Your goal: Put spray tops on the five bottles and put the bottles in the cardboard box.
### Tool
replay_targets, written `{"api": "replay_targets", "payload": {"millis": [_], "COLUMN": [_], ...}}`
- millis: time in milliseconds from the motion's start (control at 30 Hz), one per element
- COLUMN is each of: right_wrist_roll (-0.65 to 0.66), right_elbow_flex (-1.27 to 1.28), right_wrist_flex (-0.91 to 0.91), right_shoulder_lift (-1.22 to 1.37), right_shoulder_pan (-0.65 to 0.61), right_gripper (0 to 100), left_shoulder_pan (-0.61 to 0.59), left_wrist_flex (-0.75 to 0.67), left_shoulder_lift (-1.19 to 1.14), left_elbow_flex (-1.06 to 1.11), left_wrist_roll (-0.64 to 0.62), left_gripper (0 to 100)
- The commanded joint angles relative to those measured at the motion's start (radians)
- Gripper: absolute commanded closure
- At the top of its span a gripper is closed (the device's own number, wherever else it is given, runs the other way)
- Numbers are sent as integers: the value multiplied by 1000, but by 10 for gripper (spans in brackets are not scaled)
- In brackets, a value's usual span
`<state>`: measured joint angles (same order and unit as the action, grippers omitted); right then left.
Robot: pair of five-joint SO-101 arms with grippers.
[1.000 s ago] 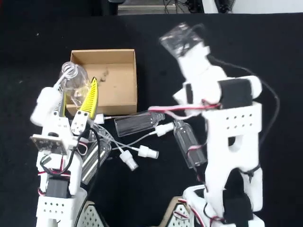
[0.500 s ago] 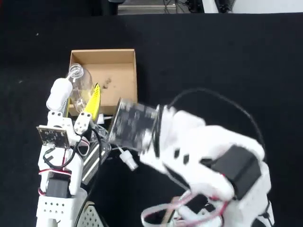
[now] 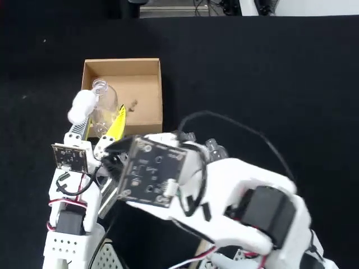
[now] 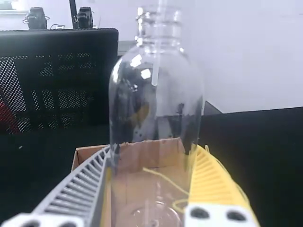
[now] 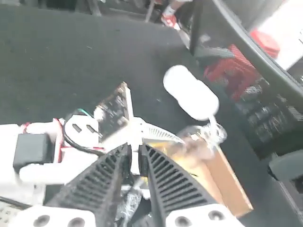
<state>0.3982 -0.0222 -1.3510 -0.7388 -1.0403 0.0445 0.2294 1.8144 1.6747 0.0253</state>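
A clear bottle [image 4: 156, 109], its threaded neck holding the tube of a white spray top not yet screwed on, stands pinched between the yellow and grey fingers of the left gripper [image 4: 156, 151]. It hangs over the open cardboard box [image 3: 143, 89]. From above, the bottle [image 3: 104, 105] sits over the box's left part, by the wall nearest the arms, neck pointing toward the far wall. The left wrist view shows loose yellowish threads on the box floor beneath the bottle.

The right arm leans across the black cloth [image 3: 269, 67] toward the left arm. Its wrist view shows the right gripper [image 5: 136, 150] with black ribbed fingers drawn nearly together, a thin slit between them and nothing seen in it. The gripper faces the left arm and the held bottle.

A second bottle [image 3: 111, 191] lies on the cloth beside the left arm's base, partly hidden by both arms.
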Motion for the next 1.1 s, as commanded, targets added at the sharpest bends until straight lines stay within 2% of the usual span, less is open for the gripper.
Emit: {"api": "replay_targets", "payload": {"millis": [0, 300, 433, 633, 1067], "right_wrist_roll": [-9, -5, -5, -5, -5], "right_elbow_flex": [54, 200, 203, 186, 36], "right_wrist_flex": [110, 440, 535, 566, 566], "right_shoulder_lift": [-13, -12, -8, 53, 173], "right_shoulder_pan": [-63, -68, -3, 107, 140], "right_gripper": [988, 988, 988, 988, 988], "left_shoulder_pan": [15, 15, 12, 15, 15], "left_wrist_flex": [3, 3, 3, 3, 3], "left_shoulder_lift": [11, 11, 11, 11, 11], "left_elbow_flex": [24, 24, 24, 24, 24], "left_wrist_roll": [-14, -12, -12, -12, -12], "left_gripper": [970, 970, 970, 970, 970]}}
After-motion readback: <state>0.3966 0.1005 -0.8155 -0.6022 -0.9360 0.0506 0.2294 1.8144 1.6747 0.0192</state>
